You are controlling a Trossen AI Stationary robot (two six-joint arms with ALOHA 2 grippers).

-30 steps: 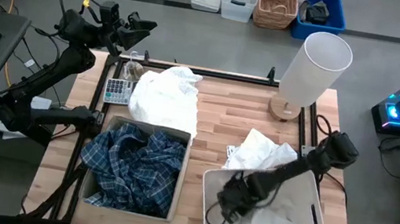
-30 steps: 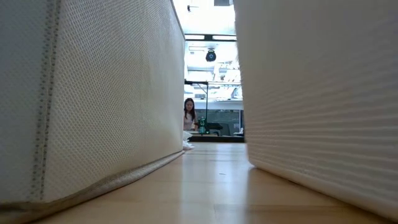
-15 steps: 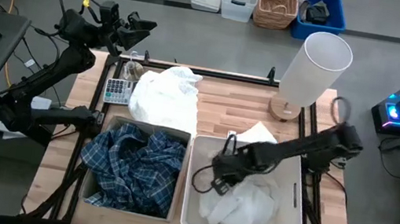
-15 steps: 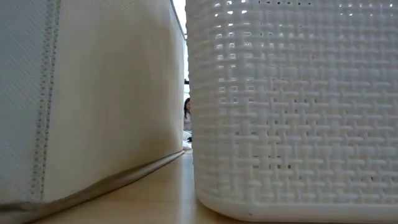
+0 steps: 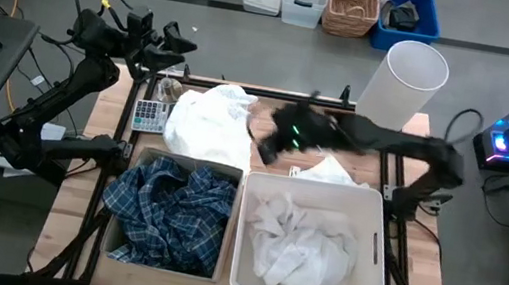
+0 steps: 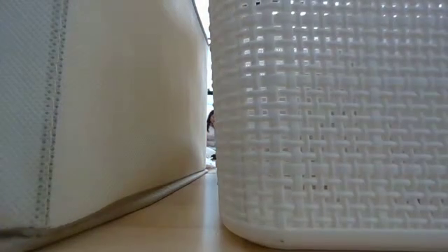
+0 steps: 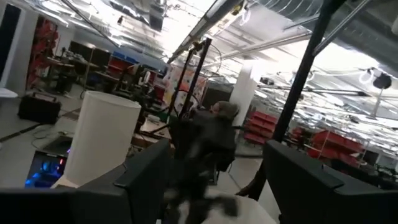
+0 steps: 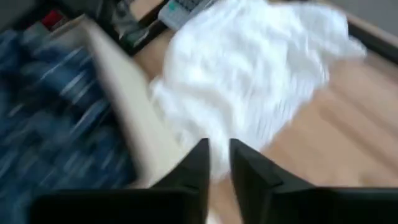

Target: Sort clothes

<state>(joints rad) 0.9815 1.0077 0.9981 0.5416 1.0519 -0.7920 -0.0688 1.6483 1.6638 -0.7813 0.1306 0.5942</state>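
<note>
Your right gripper (image 5: 281,131) left white bin (image 5: 376,244), swung over to white pile (image 5: 209,124), fingers nearly together, empty; left gripper (image 5: 171,41) stayed raised, fingers apart

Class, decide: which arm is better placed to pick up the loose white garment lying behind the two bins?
Probably the right. The right hand hangs just beside the white garment; the left hand is raised beyond the table's far-left corner.

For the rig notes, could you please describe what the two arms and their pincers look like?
Both arms are dark, jointed and slim. The left pincer has a yellow tag and black cables near its wrist. The right pincer ends in two flat, black, wedge-shaped fingers; its arm is motion-blurred from above.
</note>
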